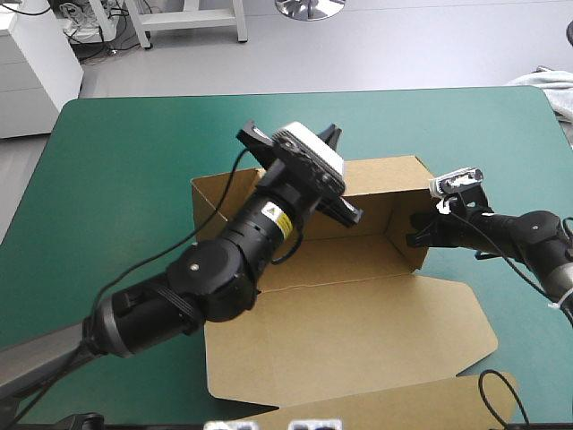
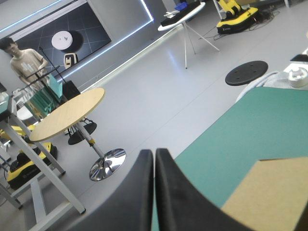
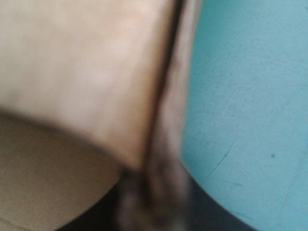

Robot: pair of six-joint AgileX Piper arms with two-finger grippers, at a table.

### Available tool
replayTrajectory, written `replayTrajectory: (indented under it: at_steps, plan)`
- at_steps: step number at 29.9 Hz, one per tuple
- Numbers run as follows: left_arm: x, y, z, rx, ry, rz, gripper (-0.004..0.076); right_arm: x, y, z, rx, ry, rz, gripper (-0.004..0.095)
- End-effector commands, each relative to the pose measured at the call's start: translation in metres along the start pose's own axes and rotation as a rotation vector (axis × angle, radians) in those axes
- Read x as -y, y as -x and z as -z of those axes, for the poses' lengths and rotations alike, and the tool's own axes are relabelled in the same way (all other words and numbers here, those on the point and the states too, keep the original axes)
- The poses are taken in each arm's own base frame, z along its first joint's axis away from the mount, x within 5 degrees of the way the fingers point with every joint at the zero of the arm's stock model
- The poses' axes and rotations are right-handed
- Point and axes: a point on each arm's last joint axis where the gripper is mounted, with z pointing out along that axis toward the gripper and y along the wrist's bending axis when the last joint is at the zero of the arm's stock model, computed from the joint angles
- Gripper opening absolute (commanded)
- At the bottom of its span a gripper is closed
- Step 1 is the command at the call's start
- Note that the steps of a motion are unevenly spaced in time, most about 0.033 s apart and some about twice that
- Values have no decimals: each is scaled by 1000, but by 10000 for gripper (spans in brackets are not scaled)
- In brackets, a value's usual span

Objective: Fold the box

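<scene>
Mostly done, I judge: box (image 1: 358,269) mid table (image 1: 107,179), walls up, near lid flat; my left gripper (image 2: 154,153) pressed together above it; my right gripper (image 1: 419,233) seemingly pinching the right wall; tucking remains.

No word or number can be read in any of the three views. The only sign is a small yellow sticker (image 1: 268,212) bearing a dark triangular warning mark. It is stuck on the black barrel of the left arm (image 1: 215,269), seen in the high view where that arm reaches over the box (image 1: 358,340). Just beside it on the same barrel sits a small white label (image 1: 286,229) with dark print on it, too small to make out.
</scene>
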Motion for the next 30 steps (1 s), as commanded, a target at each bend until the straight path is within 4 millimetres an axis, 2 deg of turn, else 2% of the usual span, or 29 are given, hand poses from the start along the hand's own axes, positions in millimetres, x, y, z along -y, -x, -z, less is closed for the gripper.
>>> replayTrajectory:
  at_steps: [1, 7, 12, 21, 24, 30]
  plan:
    - [-47, 19, 18, 53, 61, 87, -3, -12, 6, 8, -36, 95, 36, 1]
    - [-98, 9, 26, -31, 134, 194, -3, -12, 33, 22, -10, 92, 14, 1]
    - [-139, -12, 39, -155, 228, 247, -3, -15, 59, 39, -18, 84, 37, 1]
    - [-191, -54, 65, -412, 346, 360, -3, -48, 96, 54, -63, 46, 35, 1]
    - [-203, -69, 72, -496, 368, 395, -3, -56, 99, 53, -149, 42, 3, 1]
    - [-227, -92, 89, -620, 464, 485, -3, -57, 93, 43, -381, 52, -61, 1]
